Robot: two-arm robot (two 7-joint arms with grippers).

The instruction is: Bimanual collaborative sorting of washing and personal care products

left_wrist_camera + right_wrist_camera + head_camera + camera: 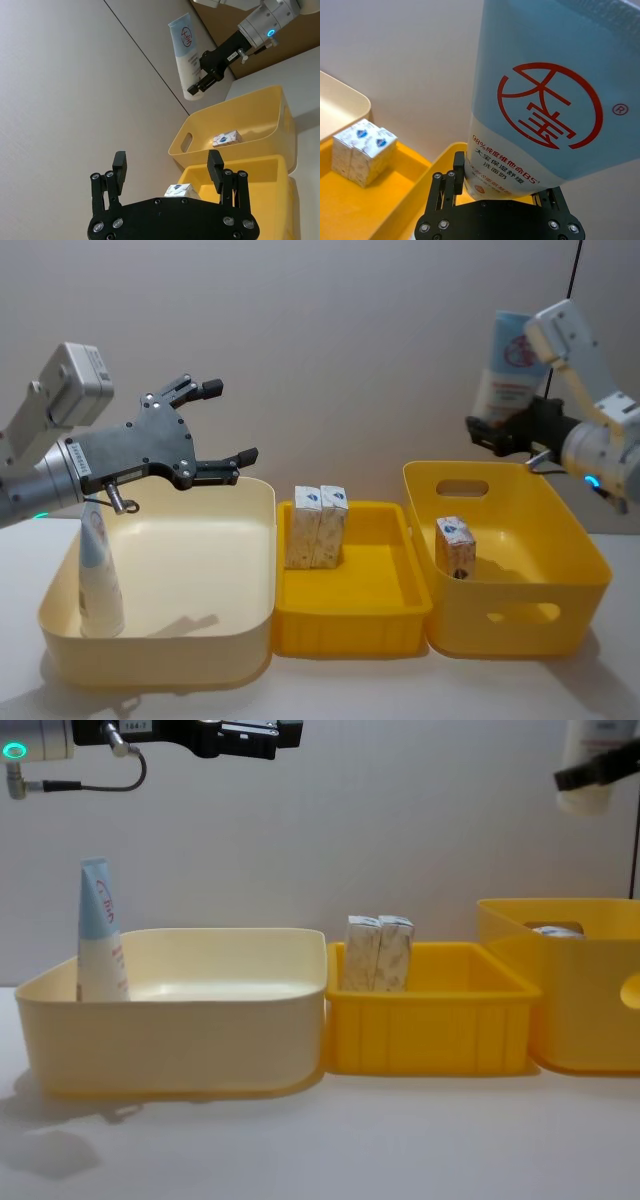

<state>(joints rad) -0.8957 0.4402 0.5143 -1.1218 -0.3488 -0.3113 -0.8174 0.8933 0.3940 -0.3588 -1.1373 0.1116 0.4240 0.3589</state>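
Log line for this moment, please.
left gripper: open, above pale bin | right gripper: holds tube aloft over right bin | middle bin: two boxes

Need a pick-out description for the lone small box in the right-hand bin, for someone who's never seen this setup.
Three bins stand in a row; go to the deep yellow bin with handle cutouts on the robot's right. The small white speckled box stands inside it near its left wall. It is alone there, whereas the two matching boxes stand as a touching pair in the shallow middle tray.

Legible markings: held squeeze tube

The squeeze tube (545,100) carries a red circular logo containing "大宝", an "®" mark, and beneath it "98%" followed by further Chinese characters.
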